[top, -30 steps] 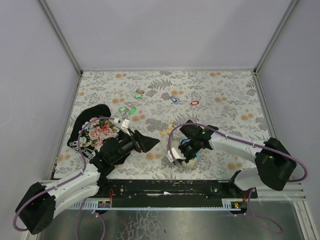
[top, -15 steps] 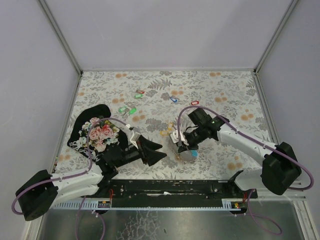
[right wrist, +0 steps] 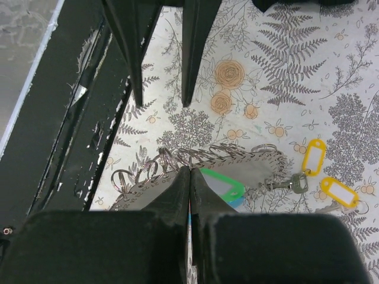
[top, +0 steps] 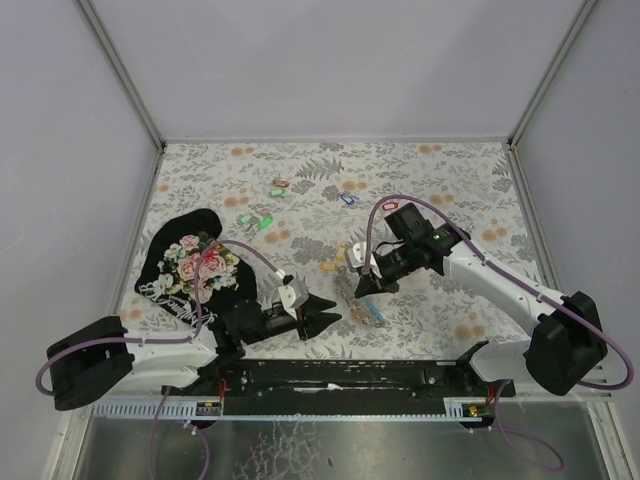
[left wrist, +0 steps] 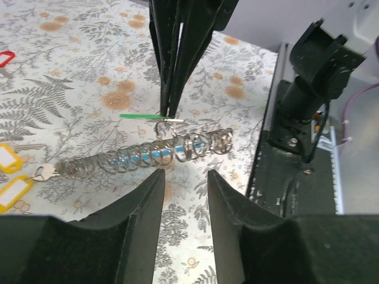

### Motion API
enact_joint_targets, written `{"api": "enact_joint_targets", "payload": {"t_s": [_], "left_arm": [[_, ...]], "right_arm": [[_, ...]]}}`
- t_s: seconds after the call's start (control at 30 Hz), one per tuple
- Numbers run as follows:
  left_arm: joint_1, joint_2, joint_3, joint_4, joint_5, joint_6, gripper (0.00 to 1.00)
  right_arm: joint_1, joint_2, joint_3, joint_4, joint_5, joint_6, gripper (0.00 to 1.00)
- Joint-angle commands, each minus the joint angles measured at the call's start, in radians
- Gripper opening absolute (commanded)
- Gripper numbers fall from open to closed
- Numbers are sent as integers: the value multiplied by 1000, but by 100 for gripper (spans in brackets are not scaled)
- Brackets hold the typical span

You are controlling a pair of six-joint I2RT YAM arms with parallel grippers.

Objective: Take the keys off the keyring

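The keyring [left wrist: 142, 158] is a grey strap with a blue section, lined with metal rings. In the top view it hangs at mid-table [top: 368, 305] under my right gripper [top: 360, 288]. That gripper [right wrist: 189, 170] is shut on a thin metal ring at the strap's edge [right wrist: 249, 163]. The green key tag [right wrist: 224, 186] sits right beside its tips, edge-on in the left wrist view [left wrist: 139, 116]. My left gripper [left wrist: 185, 173] is open with a narrow gap and nothing in it. It points at the strap from just short of it [top: 325, 320].
Two yellow tags [right wrist: 312, 155] with small keys lie on the table beyond the strap's end. Loose green [top: 255, 220], red [top: 389, 206] and blue [top: 347, 199] tags lie farther back. A black floral cloth [top: 185, 265] lies at the left. The black base rail [top: 340, 375] runs along the near edge.
My right gripper has carried the keyring away from the near edge toward mid-table. My left gripper has swung right and nearer the front edge, and its jaws have narrowed.
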Motion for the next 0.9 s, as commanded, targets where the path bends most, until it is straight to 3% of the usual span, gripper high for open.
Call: {"api": "enact_joint_targets", "payload": {"t_s": [0.0,0.27,0.53,0.87], "left_arm": [[-14,47,58,97,-72,138,33],[-15,93,82,124,-82,187,26],[-16,128,96,130,20,187,25],[-16,159,111,156,28,177,25]], "right_arm": [[-7,-29,57,-23,-82,32,0],[-8,-36,58,-37,-107,20,0],[-8,-39,58,-37,-113,20,0],[-8,-38,51,-34,-122,21,0]]}}
